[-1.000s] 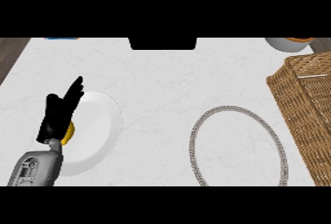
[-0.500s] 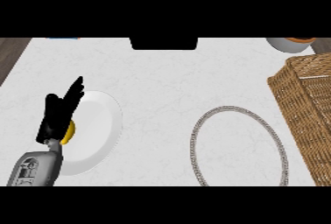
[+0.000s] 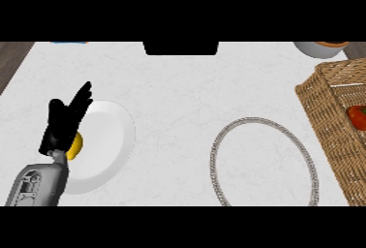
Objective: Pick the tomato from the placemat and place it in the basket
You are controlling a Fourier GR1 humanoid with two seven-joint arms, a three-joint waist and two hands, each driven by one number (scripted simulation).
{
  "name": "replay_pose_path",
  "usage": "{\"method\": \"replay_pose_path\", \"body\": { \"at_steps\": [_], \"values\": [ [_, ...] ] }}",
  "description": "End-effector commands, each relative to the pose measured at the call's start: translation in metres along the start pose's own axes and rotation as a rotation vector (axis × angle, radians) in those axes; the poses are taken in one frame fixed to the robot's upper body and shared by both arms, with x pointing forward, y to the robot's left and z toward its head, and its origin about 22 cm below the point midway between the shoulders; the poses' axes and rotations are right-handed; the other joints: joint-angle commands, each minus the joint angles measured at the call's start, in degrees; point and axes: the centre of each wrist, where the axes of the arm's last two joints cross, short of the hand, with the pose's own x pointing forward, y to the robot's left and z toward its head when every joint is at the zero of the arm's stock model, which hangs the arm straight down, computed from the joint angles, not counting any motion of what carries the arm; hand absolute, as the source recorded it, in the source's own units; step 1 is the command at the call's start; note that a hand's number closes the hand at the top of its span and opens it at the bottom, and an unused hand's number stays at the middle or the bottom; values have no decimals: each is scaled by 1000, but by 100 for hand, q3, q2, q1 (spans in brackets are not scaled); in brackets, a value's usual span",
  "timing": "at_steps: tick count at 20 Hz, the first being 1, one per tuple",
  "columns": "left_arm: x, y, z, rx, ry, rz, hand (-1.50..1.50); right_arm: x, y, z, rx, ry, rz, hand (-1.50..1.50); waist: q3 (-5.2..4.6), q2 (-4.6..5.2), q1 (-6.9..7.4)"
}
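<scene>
The red tomato (image 3: 357,116) lies inside the wicker basket (image 3: 336,135) at the right edge, partly cut off by the picture's border. The round white placemat (image 3: 263,162) with its grey beaded rim lies bare on the counter just left of the basket. My left hand (image 3: 66,123) rests open at the left, fingers up, over a white plate. My right hand shows nowhere.
A white plate (image 3: 107,145) at the left holds a yellow item (image 3: 76,146), mostly hidden behind my left hand. A bowl (image 3: 322,47) stands at the back right corner. A dark block (image 3: 181,47) sits at the counter's far edge.
The tomato now shows inside the basket at the right edge; earlier frames showed none there. The left hand has moved slightly.
</scene>
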Motion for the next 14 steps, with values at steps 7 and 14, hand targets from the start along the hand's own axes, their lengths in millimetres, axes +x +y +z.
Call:
{"method": "replay_pose_path", "body": {
  "at_steps": [7,14],
  "values": [
    [-2,7,5,2,6,3,0,-29,-7,6,-317,-12,-237,-150,1,2,4],
    [-4,5,-1,6,-3,0,0,-69,-75,27,-407,155,-372,-150,-3,-7,-61]
  ]
}}
